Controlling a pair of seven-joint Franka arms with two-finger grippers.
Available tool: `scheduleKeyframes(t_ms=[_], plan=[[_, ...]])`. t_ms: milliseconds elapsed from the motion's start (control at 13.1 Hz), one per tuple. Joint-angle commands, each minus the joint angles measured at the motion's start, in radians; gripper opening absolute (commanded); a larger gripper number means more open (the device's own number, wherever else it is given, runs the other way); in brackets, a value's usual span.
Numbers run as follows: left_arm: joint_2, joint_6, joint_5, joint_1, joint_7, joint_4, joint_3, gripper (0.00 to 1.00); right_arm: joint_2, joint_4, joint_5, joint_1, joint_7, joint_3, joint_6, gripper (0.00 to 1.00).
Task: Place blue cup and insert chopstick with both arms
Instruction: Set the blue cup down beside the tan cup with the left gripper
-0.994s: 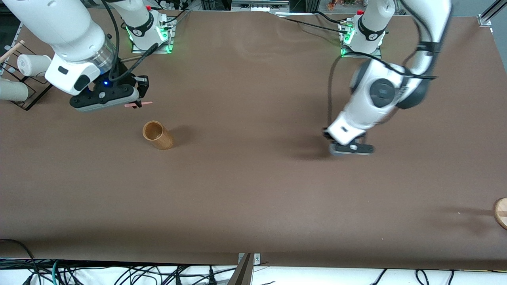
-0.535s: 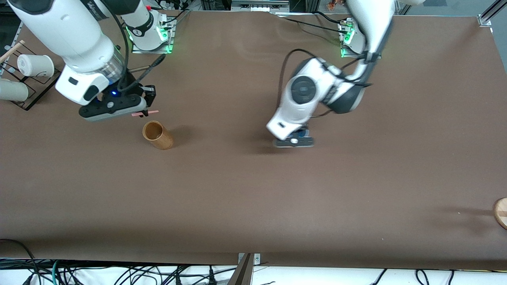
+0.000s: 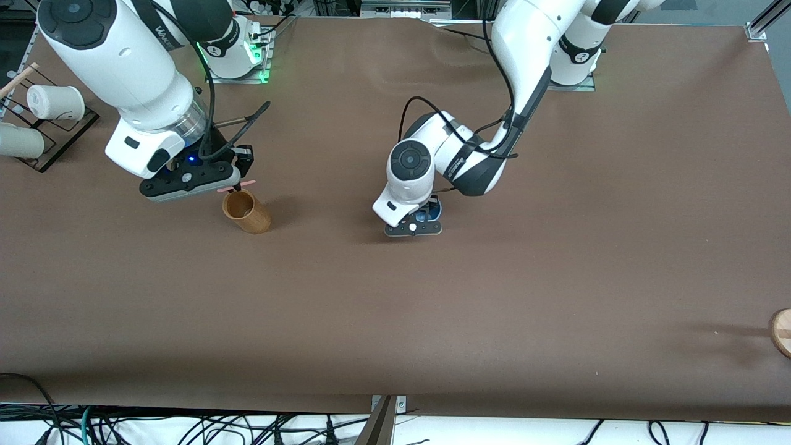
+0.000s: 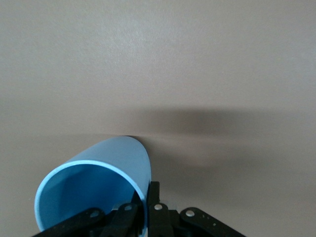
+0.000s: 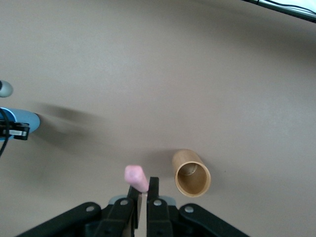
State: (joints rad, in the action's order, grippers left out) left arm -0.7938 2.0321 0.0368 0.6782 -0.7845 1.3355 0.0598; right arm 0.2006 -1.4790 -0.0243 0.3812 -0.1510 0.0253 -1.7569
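The left gripper (image 3: 415,224) has swung toward the table's middle, clamped on the blue cup's (image 4: 94,190) rim. The right gripper (image 3: 238,183) has drifted over the brown cup (image 3: 246,211), pinching the pink chopstick (image 5: 136,178) level, forearm angled downward.

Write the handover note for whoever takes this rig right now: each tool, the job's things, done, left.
Left tool: shut on the blue cup, gripping its rim, over mid-table.
Right tool: shut on the pink chopstick, held crosswise high above the brown wooden cup toward the right arm's end of the table.
Done: both things picked up.
Left: set the blue cup down and let go, then bring the chopstick across and drop it into the blue cup, not the wooden one.
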Motion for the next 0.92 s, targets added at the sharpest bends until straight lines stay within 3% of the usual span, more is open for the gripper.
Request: scheduleKeyframes(t_ms=[0, 76, 229, 459, 612, 841], plan=[[-0.036, -0.026, 0.015, 0.017, -0.016, -0.048, -0.018, 0.06, 0.016, 0.029, 0.006, 0.016, -0.027, -0.002, 0.007, 0.0], [-0.035, -0.026, 0.015, 0.015, -0.015, -0.048, -0.018, 0.48, 0.016, 0.029, 0.006, 0.016, -0.027, -0.002, 0.005, 0.0], [-0.025, -0.033, 0.031, 0.007, -0.013, -0.064, -0.018, 1.0, 0.016, 0.029, 0.006, 0.018, -0.028, -0.002, 0.005, 0.0], [0.017, -0.116, 0.132, 0.006, -0.012, -0.081, -0.046, 1.0, 0.016, 0.029, 0.007, 0.018, -0.03, -0.001, 0.005, 0.0], [0.044, -0.22, 0.14, -0.005, -0.009, -0.137, -0.054, 1.0, 0.016, 0.029, 0.036, 0.027, -0.085, -0.001, -0.028, 0.0], [0.119, -0.236, 0.13, -0.042, 0.023, -0.142, -0.109, 1.0, 0.06, 0.025, 0.029, 0.109, -0.246, -0.002, -0.123, 0.0]])
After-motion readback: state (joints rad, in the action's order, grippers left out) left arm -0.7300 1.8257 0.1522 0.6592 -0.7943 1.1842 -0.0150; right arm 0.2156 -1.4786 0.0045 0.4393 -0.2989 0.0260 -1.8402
